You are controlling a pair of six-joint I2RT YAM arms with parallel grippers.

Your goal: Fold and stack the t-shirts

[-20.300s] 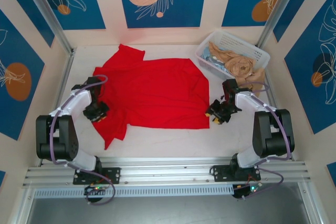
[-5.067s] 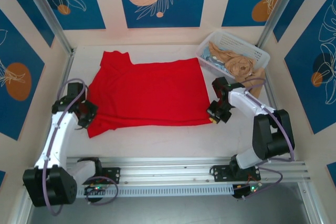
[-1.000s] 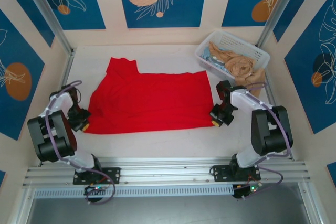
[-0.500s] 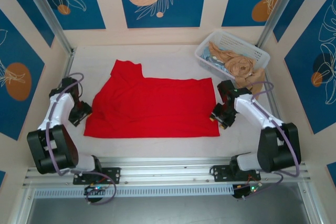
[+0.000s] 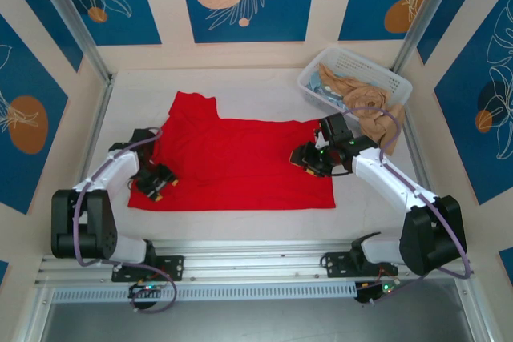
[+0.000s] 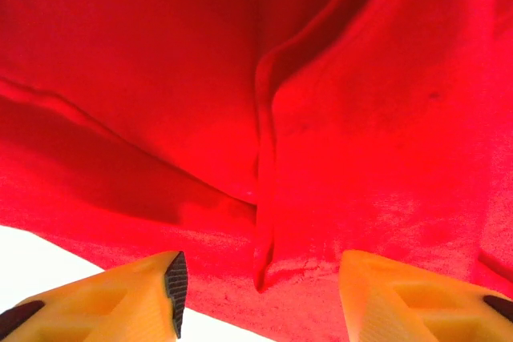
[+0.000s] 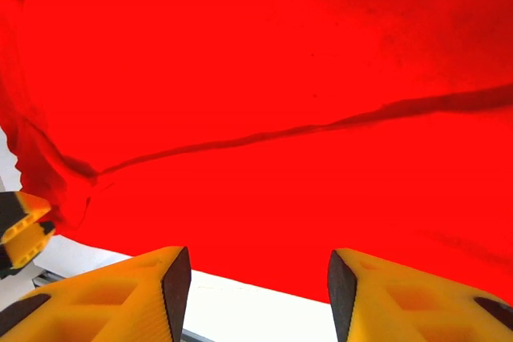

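Red t-shirt, top view: red t-shirt [image 5: 232, 162] spread on the white bench [image 5: 256, 86], left of centre. Its near hem is straight and one sleeve points to the far left.
Left pincer, top view: left pincer [image 5: 160, 182] low over the shirt's near left corner.
Right pincer, top view: right pincer [image 5: 303, 158] over the shirt's right part, close to its far right corner.
Basket, top view: white lattice basket [image 5: 377, 70] at the bench's far right corner, apart from the shirt. It holds tan cloth [image 5: 361, 102], part of which hangs over the near rim.

Red t-shirt, left wrist view: red t-shirt [image 6: 321, 118] with a raised fold [image 6: 264, 198] running toward the camera. Bare bench [image 6: 40, 262] shows past its edge, lower left.
Left pincer, left wrist view: left pincer [image 6: 260, 302] released, its yellow fingers [image 6: 128, 294] spread wide, nothing gripped.

Red t-shirt, right wrist view: red t-shirt [image 7: 240, 78] lying smooth, crossed by one long thin crease [image 7: 321, 127]. A bunched edge sits at the left.
Right pincer, right wrist view: right pincer [image 7: 258, 266] released, its yellow fingers [image 7: 120, 286] wide apart over the shirt's edge, clasping nothing. A strip of bench [image 7: 264, 314] shows between them.
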